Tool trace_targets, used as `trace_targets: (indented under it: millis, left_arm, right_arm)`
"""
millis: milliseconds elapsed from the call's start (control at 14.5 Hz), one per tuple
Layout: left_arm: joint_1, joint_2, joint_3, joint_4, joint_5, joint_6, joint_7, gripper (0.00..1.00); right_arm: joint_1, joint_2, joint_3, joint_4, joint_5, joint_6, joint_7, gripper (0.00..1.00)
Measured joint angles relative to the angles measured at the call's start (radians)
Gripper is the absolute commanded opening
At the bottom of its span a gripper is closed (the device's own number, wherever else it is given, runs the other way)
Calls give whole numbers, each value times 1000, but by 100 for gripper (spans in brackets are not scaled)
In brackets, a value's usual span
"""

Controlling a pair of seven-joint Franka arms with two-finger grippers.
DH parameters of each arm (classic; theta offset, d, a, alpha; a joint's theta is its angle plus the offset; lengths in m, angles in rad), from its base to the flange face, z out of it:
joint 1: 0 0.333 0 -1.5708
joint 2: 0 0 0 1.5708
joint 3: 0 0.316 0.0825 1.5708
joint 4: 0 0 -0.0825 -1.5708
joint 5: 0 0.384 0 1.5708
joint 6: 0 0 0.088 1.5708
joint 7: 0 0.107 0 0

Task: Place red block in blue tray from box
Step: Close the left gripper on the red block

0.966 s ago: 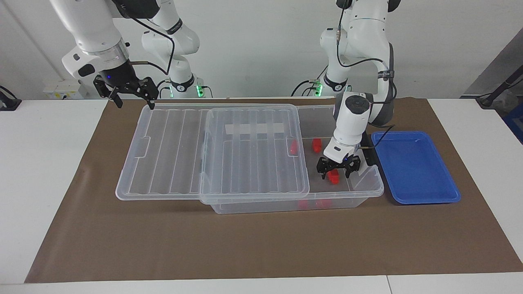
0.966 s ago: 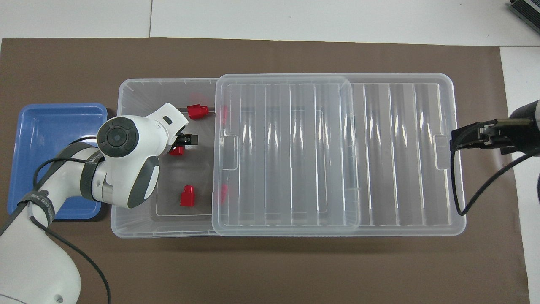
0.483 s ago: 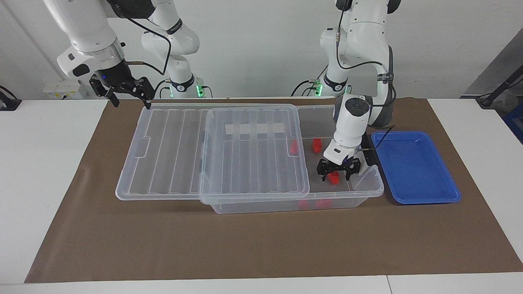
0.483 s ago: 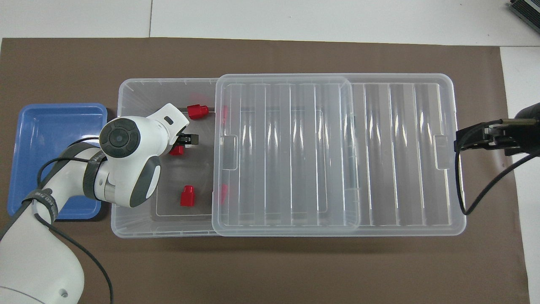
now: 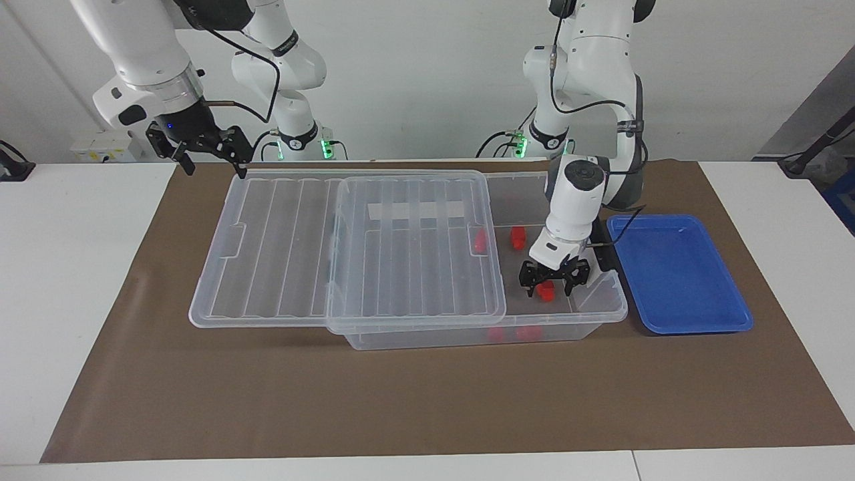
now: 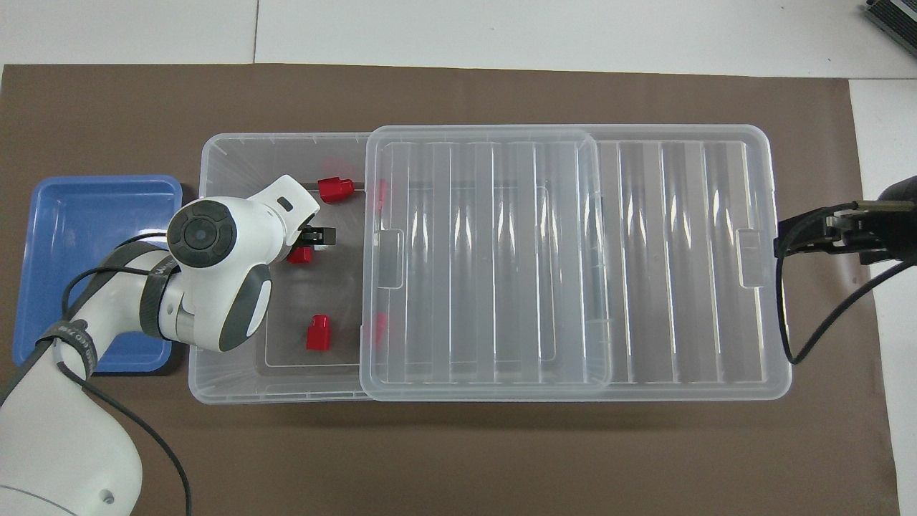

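The clear box (image 5: 601, 312) lies across the mat, its ribbed lid (image 5: 414, 267) slid toward the right arm's end, so the end by the blue tray (image 5: 674, 267) is uncovered. My left gripper (image 5: 550, 290) is down in that uncovered end. It is open, with a red block (image 5: 546, 291) between its fingers on the box floor. In the overhead view the left wrist hides most of that block (image 6: 301, 255). My right gripper (image 5: 217, 171) is open and empty, held up near the middle of the lid's edge at the right arm's end. The blue tray (image 6: 86, 236) holds nothing.
More red blocks lie in the box: one nearer the robots (image 5: 518, 237), one farther from them (image 6: 334, 188), and others half under the lid's edge (image 5: 479, 242). The brown mat (image 5: 401, 401) covers the table. The box's black clip handle faces the tray.
The right gripper has drawn slightly toward the right arm's end of the table. The left gripper has barely moved around the red block.
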Motion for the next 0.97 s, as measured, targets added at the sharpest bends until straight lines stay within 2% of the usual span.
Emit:
trace_targets:
  millis: [138,276,483,552,690,966]
  left_arm:
    - [0,0,0,0,0,0,1,68]
    - [0,0,0,0,0,0,1,51]
    - [0,0,0,0,0,0,1,20]
    - [0,0,0,0,0,0,1,13]
    - [0,0,0,0,0,0,2,8]
    - [0,0,0,0,0,0,2,6]
  right_arm:
    - [-1,0,0,0,0,0,0,100]
    - [-1,0,0,0,0,0,0,100]
    - [-1,0,0,0,0,0,0,100]
    - [-1,0,0,0,0,0,0,100]
    - [-1,0,0,0,0,0,0,100]
    - [-1,0,0,0,0,0,0,100]
